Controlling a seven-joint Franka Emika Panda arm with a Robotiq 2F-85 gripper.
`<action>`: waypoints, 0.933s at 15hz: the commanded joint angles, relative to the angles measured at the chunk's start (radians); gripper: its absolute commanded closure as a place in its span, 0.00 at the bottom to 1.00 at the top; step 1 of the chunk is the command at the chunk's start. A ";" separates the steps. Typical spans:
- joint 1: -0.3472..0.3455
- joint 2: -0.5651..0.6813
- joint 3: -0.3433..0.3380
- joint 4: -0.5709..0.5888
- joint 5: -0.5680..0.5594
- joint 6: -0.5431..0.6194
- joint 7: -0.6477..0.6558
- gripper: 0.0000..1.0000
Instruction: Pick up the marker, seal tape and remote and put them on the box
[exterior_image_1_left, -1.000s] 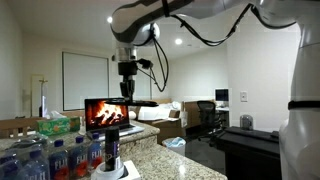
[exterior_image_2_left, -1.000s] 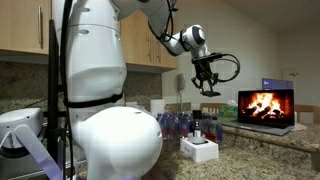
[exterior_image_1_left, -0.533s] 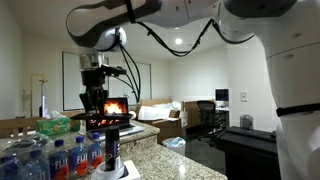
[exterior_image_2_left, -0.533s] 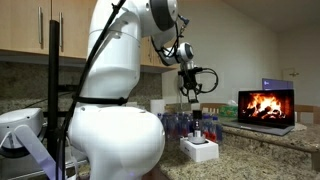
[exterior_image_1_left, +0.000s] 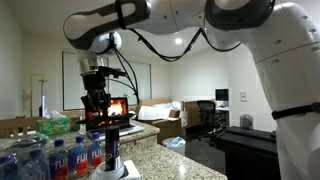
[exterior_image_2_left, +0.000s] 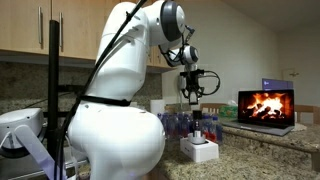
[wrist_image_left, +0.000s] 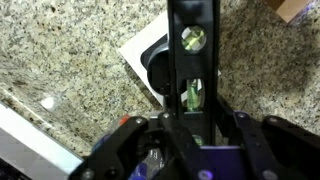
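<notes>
My gripper (wrist_image_left: 190, 125) is shut on the remote (wrist_image_left: 190, 25), a long flat black bar that runs up the middle of the wrist view. Below it lies the white box (wrist_image_left: 133, 52) on the granite counter, with a dark round object (wrist_image_left: 157, 63) on its top, perhaps the seal tape. In both exterior views the gripper (exterior_image_1_left: 97, 104) (exterior_image_2_left: 192, 96) hangs above the white box (exterior_image_1_left: 117, 171) (exterior_image_2_left: 201, 151). A dark upright item (exterior_image_1_left: 111, 148) stands on the box. I cannot make out the marker.
Several water bottles (exterior_image_1_left: 55, 158) (exterior_image_2_left: 174, 123) stand beside the box. An open laptop showing a fire (exterior_image_1_left: 110, 114) (exterior_image_2_left: 265, 107) sits behind it. A green tissue box (exterior_image_1_left: 57, 126) is further back. The counter edge (exterior_image_1_left: 175, 160) is close by.
The arm has moved a little sideways and down to above the white box, with the remote in the gripper. Over the last half second it has moved only slightly.
</notes>
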 joint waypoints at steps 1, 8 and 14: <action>-0.016 -0.019 -0.009 0.014 0.043 -0.035 -0.011 0.83; -0.060 -0.049 -0.035 -0.080 0.135 0.047 -0.073 0.83; -0.052 -0.078 -0.037 -0.172 0.110 0.141 -0.036 0.83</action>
